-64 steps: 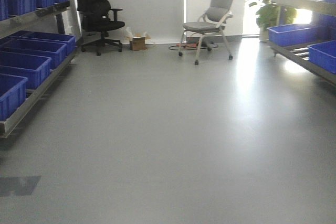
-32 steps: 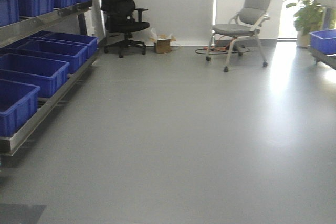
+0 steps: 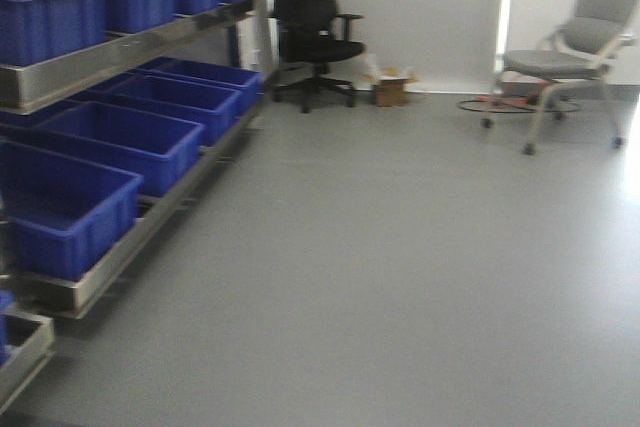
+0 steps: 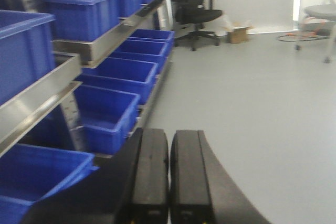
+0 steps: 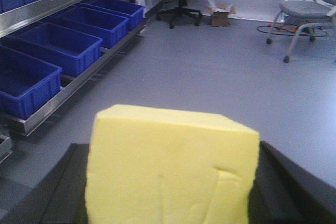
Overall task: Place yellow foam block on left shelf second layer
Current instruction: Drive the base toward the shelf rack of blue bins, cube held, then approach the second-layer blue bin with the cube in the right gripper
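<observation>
Only the right wrist view shows yellow foam block (image 5: 170, 150) — clamped in right gripper (image 5: 172, 187). Left gripper (image 4: 169, 174) pressed together, empty; shelf (image 3: 120, 42) edge at left — floor (image 3: 400, 247) open rightward.

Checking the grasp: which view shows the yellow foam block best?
Right wrist view: the yellow foam block fills the foreground, held by the right hand. Front and left wrist views miss it entirely.

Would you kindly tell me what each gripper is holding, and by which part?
The right gripper holds the yellow foam block by its two opposite side faces, between its fingers; the left gripper is shut on nothing.
</observation>
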Controlling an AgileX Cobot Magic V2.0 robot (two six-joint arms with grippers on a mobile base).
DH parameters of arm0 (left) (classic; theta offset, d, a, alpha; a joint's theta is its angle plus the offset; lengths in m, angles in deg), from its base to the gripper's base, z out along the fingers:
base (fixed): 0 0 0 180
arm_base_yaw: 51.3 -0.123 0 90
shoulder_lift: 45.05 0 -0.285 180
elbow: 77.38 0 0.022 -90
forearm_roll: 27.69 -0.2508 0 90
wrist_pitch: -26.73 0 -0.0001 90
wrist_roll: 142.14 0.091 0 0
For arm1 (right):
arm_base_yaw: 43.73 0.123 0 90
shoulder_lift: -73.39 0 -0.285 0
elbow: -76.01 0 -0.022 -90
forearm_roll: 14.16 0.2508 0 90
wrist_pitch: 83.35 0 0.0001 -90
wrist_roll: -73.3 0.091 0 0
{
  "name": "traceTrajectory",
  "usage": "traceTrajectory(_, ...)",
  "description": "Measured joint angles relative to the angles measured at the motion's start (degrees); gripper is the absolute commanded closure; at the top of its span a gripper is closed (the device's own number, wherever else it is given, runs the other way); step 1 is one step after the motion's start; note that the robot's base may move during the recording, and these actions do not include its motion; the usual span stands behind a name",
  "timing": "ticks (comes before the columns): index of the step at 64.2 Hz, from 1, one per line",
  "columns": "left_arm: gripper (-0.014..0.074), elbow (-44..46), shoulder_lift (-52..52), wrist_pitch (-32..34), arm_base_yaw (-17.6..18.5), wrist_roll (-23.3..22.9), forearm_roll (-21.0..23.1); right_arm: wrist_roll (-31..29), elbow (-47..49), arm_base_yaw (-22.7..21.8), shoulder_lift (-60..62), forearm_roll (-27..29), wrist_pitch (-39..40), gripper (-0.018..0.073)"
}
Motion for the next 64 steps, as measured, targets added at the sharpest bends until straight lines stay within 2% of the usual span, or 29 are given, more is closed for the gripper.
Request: traceTrajectory(64, 0.0460, 0.0, 0.0, 0.0, 0.0, 0.0, 0.0, 0.0, 0.0, 0.0, 0.0, -0.1, 0.0, 0.0230)
